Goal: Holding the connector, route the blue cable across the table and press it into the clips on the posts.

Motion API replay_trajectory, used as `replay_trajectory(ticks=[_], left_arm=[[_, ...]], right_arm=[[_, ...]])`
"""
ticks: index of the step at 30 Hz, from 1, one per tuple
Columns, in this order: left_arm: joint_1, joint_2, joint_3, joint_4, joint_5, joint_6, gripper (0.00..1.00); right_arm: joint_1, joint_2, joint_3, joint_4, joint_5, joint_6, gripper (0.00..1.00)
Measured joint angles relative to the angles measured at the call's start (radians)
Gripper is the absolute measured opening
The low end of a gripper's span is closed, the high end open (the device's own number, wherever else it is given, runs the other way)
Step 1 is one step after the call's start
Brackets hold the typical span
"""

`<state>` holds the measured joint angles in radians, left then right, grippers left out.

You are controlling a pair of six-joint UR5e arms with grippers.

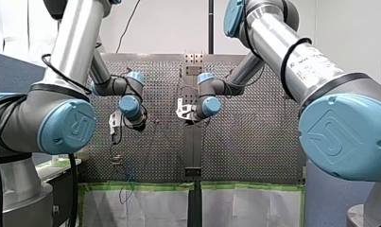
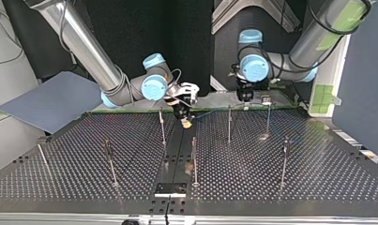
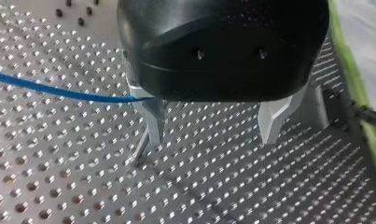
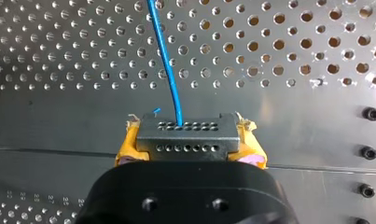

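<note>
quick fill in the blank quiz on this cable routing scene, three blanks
1. The cable leaving the connector is ___ in colour.
2. My right gripper is shut on the connector with pads coloured ___.
3. My left gripper stands ___, its fingers holding nothing.
Missing words: blue; yellow; open.

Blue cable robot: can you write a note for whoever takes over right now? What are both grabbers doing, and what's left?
Right gripper: shut on the black connector, blue cable trailing from it.
Left gripper: open, holding nothing; the cable runs up to one finger.
Done: connector grasped.
Left: carry the cable across the perforated table and press it into the posts' clips; no post visibly holds it yet.
</note>
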<state>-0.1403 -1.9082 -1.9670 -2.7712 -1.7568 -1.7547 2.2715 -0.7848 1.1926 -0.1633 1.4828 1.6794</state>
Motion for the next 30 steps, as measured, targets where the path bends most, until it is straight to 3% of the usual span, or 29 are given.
replay_trajectory(ticks=[12, 24, 30], left_arm=[[-0.051, 0.062, -0.029, 0.052, -0.005, -0.007, 1.0], [-0.048, 0.067, -0.03, 0.069, -0.083, -0.01, 1.0], [-0.07, 0.068, -0.03, 0.063, -0.056, 0.002, 1.0]], right_arm=[[-0.002, 0.0, 0.001, 0.001, 0.0, -0.002, 0.0], [-0.001, 0.0, 0.002, 0.001, -0.002, -0.005, 0.0], [-0.003, 0.0, 0.002, 0.0, -0.002, -0.005, 0.0]])
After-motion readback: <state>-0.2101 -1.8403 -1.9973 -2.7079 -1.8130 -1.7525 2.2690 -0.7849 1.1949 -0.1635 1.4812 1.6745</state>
